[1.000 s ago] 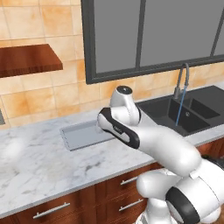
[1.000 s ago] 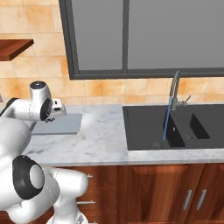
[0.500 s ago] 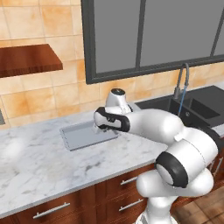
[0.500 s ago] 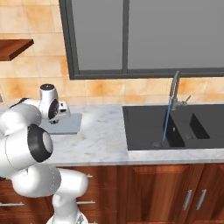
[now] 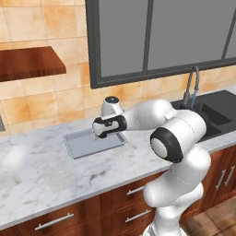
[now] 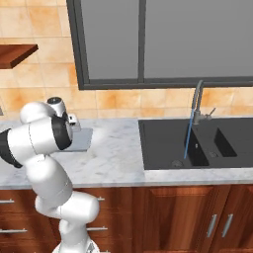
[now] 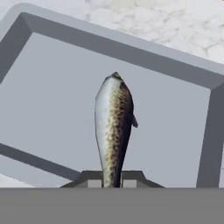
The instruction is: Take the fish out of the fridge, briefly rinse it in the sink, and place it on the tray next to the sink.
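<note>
The two small dark fingers (image 7: pixel 92 179) close narrowly on the tail end of the slim, speckled grey-black fish with a pale belly (image 7: pixel 113 127). In the hand view its body hangs away from the gripper (image 7: pixel 112 181), toward the floor of the shallow rectangular grey metal tray with a raised rim (image 7: pixel 131 52). Gripping by the tail keeps the fingers clear of the tray floor, so, I judge, the fish can be laid down without the hand striking the metal. Whether the head already touches the tray I cannot tell.

The fish sits over the middle of the tray, well inside its rim on every visible side; a release here should leave it in the tray and not on the stone. The tray (image 5: pixel 87 145) lies flat on the white marbled desk (image 5: pixel 41 175), and the white arm bends low over the tray's right end, the side nearer the sink, wrist turned downward, which suits a gentle set-down.

Beyond the tray, further along the desk, the black rectangular double-basin sink (image 6: pixel 163 143) lies sunk into the top, and a thin blue stream falls from the tall curved grey metal faucet (image 6: pixel 196 99) into it. Water running there, with the fish over the tray, suggests the rinse is done and only the placing remains; the tap may want shutting afterwards.
</note>
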